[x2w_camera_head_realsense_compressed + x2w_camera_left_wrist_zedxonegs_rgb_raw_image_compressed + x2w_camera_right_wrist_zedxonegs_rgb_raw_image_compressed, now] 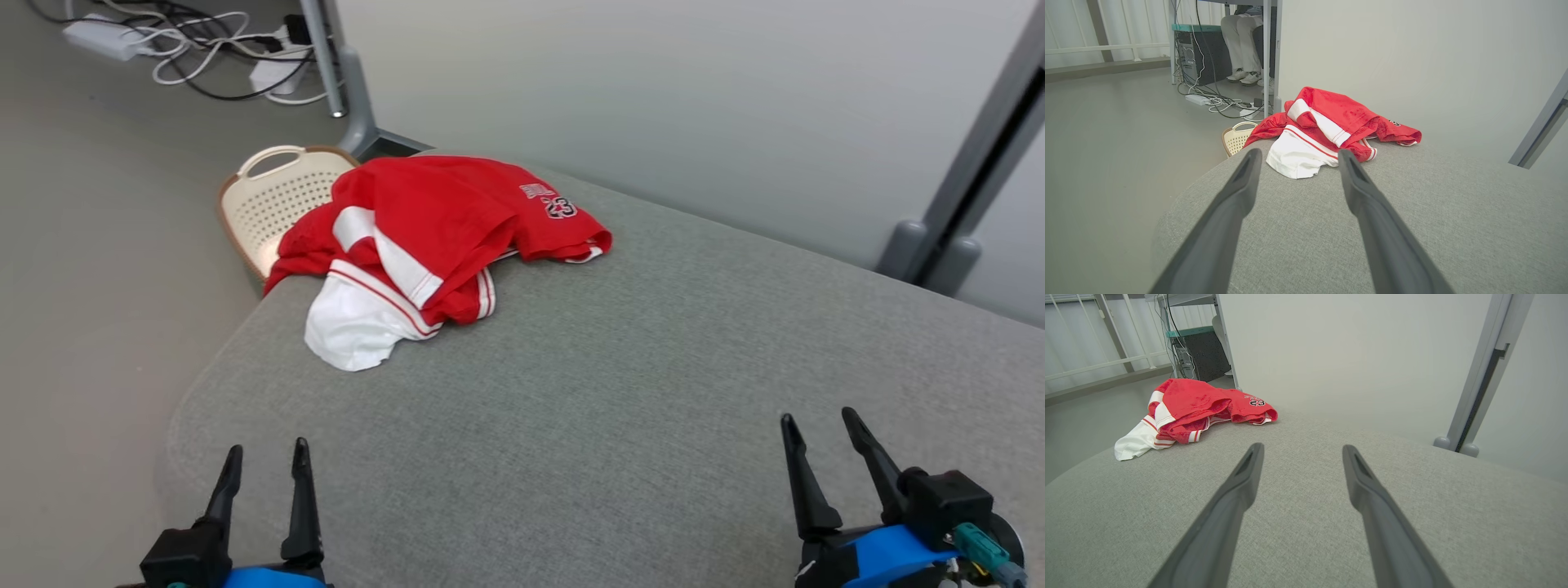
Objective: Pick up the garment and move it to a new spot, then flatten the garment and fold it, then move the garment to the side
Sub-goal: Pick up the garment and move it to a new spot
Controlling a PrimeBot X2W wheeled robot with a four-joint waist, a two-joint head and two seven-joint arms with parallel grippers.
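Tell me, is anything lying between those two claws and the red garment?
Nothing visible does. Only bare grey cushion lies between the open left gripper, the open right gripper and the garment, which sits crumpled at the cushion's far left corner, near a basket.

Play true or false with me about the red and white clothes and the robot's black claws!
1. The crumpled red and white fabric garment lies on the grey cloth-covered cushion. True.
2. The left gripper, with two long dark fingers, is squeezing the garment. False: it is open, empty and apart from it.
3. A cream plastic basket full of holes sits beyond the cushion's edge, partly behind the garment. True.
4. The garment is folded flat. False: it is bunched up.
5. The right gripper is shut. False: its fingers stand open over bare cushion.
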